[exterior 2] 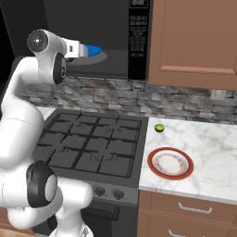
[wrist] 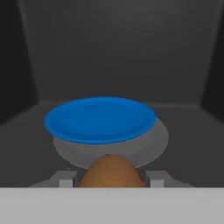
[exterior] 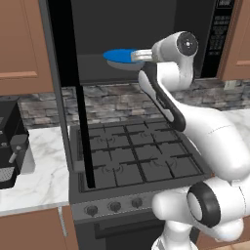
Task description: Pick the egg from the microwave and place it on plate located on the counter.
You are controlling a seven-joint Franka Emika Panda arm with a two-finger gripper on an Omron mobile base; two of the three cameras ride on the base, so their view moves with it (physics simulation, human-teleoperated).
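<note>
The gripper (wrist: 112,181) is seen in the hand view clamped on the egg (wrist: 112,171), a brown rounded body seated between the two finger tips (wrist: 65,180) at the lower edge of that view. The egg is held inside the microwave (exterior 2: 138,41) cavity, just in front of the blue plate (wrist: 99,119), which rests on a grey round turntable (wrist: 151,142) on the microwave floor. Whether the egg touches the blue plate's rim cannot be told.

In the left base view the arm (exterior: 168,93) is extended into the microwave, its wrist level with the blue plate; the microwave door (exterior: 73,97) is observed swung open, hanging tall and black over the left part of the gas stove (exterior: 132,156). In the right base view the arm reaches the same cavity from the left of the microwave's button panel.

The red plate (exterior 2: 170,163) is recorded lying flat on the table (exterior 2: 208,152), below and to the right of the microwave, just right of the stove edge. A small green ball (exterior 2: 159,128) sits on the table behind the red plate, nearer the stone backsplash, apart from it. A dark appliance (exterior: 10,146) stands on the table to the left of the microwave door
</note>
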